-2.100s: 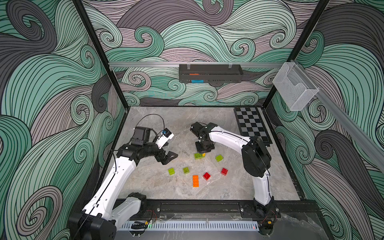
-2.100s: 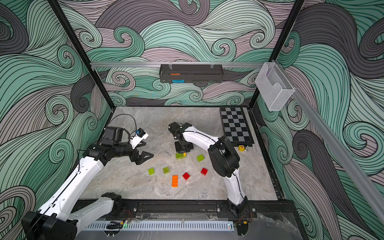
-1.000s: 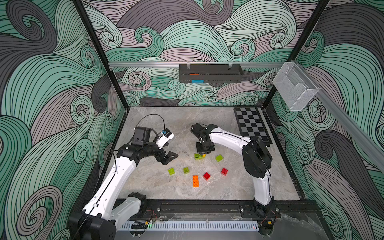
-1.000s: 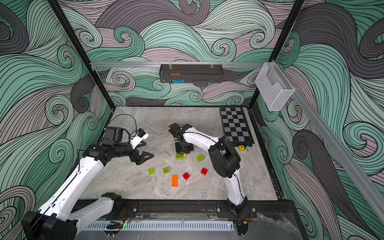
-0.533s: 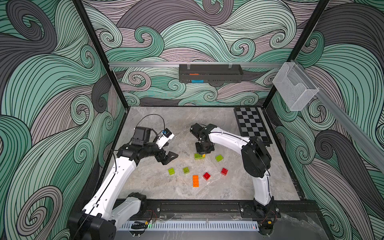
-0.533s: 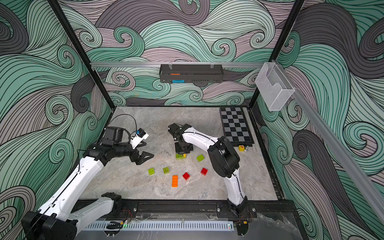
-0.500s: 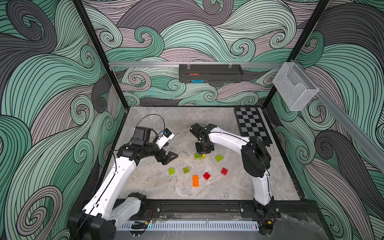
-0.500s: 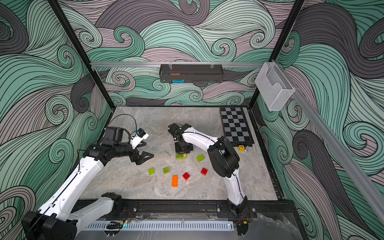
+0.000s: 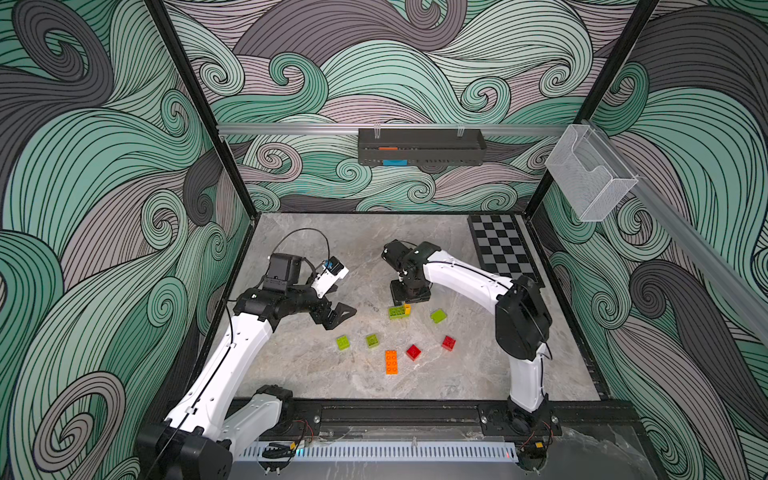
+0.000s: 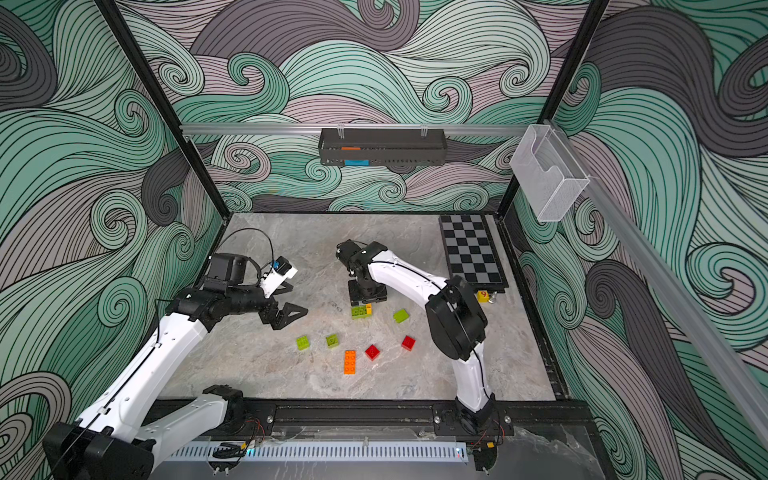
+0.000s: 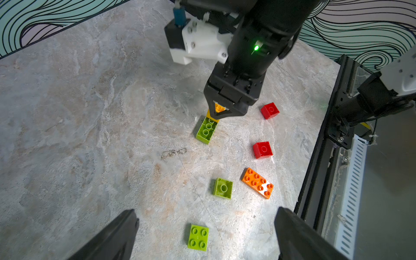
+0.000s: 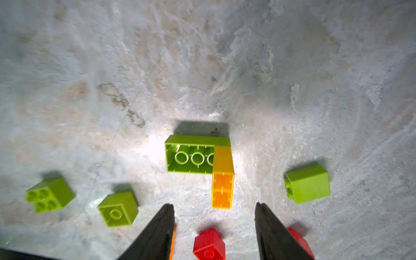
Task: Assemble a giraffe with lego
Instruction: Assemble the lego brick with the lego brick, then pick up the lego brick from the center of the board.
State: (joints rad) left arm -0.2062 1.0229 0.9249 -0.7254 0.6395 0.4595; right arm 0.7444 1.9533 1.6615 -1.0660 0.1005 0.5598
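Left gripper (image 9: 338, 315): jaws wide apart, empty, over the table (image 9: 299, 374), left of the green-yellow joined piece (image 9: 398, 311). Two green bricks (image 9: 343, 343) (image 9: 372, 340) and orange brick (image 9: 390, 361) lie in front of the piece. Right gripper (image 9: 409, 296) just behind it, jaws apart, holding nothing. Third green brick (image 9: 438, 316) just right of it; red bricks (image 9: 413, 351) (image 9: 449, 342) front-right.

2 white arms (image 9: 232, 357), black joints (image 9: 519, 324), thin black cables (image 9: 307, 231)

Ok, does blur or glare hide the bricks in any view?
Right wrist view: soft and smeared, with a hot patch of light beside the long green brick; left wrist view: sharp, a white glint on the orange brick; both top views: evenly lit, crisp.
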